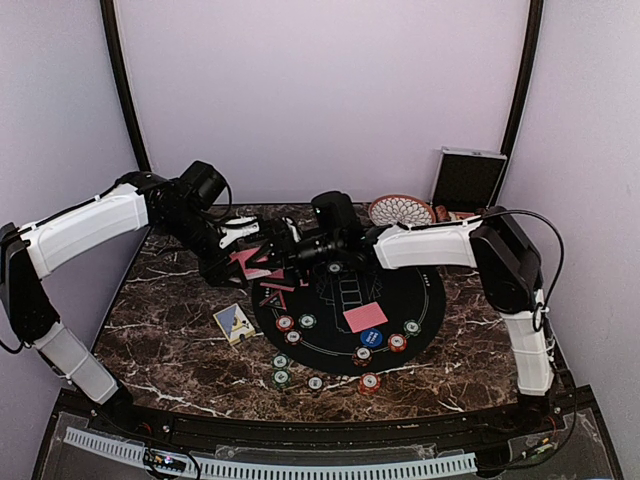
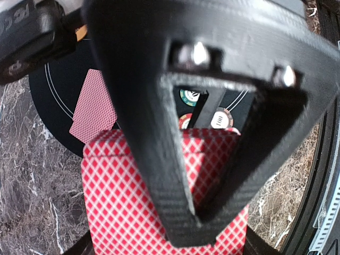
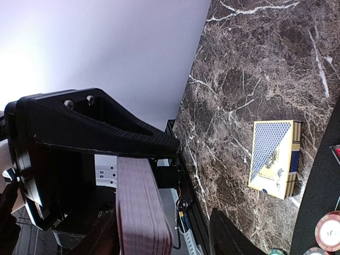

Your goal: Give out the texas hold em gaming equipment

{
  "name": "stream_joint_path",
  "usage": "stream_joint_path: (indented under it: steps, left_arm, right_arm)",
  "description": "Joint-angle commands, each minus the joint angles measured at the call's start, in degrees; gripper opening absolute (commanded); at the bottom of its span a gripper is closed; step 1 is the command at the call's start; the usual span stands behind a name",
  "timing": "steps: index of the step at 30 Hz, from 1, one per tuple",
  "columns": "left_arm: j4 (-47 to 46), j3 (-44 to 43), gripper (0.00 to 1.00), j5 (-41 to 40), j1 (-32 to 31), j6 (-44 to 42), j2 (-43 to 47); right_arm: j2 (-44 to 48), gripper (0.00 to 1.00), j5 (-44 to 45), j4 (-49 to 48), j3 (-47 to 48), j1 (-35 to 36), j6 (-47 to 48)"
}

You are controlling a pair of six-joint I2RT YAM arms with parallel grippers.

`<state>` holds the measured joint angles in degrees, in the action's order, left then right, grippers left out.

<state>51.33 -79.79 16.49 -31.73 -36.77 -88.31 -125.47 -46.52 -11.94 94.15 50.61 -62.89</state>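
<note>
Here, the left gripper (image 1: 243, 250) is pressed shut on a deck of cards (image 2: 122, 212), held over the marble table (image 1: 170, 340) beside the black mat (image 1: 420, 300). The right gripper (image 1: 283, 252) stands spread about the deck's edge, one finger clear of it. The cards look light, thin and slippery, and are probably best pinched singly at a free corner.

Our left arm (image 1: 85, 225) and right arm (image 1: 425, 245) wear white shells, black joints (image 1: 505, 265) and black cables (image 1: 556, 250); we see two silvery screws (image 2: 199, 53), perhaps hex-headed, on the left finger (image 2: 133, 133).
</note>
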Motion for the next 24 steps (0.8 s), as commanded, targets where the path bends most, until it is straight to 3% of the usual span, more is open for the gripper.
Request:
stream_joint_path:
  steps: [1, 14, 21, 24]
  left_arm:
    - [1.1, -2.1, 0.00, 1.9, 0.2, 0.1, 1.6]
    - [1.1, -1.6, 0.00, 1.6, 0.2, 0.0, 1.8]
    - [0.9, -1.8, 0.00, 2.0, 0.2, 0.2, 1.4]
    - [0.9, -2.0, 0.00, 2.3, 0.2, 0.3, 1.1]
  right_arm:
    - [2.0, 0.52, 2.2, 2.8, -3.0, -2.4, 1.6]
    - [4.7, 0.38, 2.1, 5.5, -4.1, -3.4, 4.1]
    - [5.1, 0.61, 1.5, 1.6, -3.2, -2.3, 1.8]
    - [3.3, 0.63, 0.3, -1.6, -1.5, -1.1, -1.3]
